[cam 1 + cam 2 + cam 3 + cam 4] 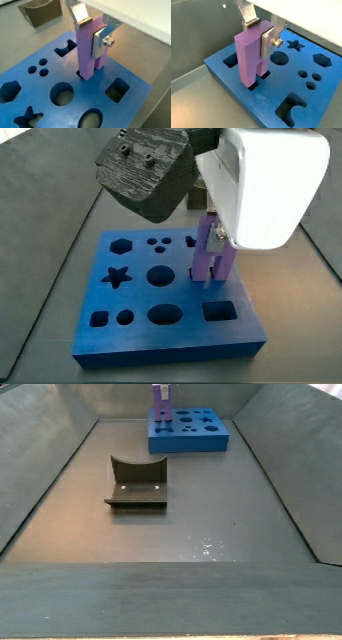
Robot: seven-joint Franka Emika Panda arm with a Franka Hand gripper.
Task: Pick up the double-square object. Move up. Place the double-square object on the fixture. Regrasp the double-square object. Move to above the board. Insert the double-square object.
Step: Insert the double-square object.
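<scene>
The task looks close to its end — the purple block stands upright over the blue board, its two prongs held just above a double-square hole near one edge; in both wrist views the prong tips still show whole, not yet in the hole. The gripper is above the board, its silver fingers pinching the upper part of the block from two sides. The fixture stands bare, well apart from the board, so picking, resting and regrasping seem done; what remains, by my judgement, is putting the block into the hole — and letting go.
</scene>
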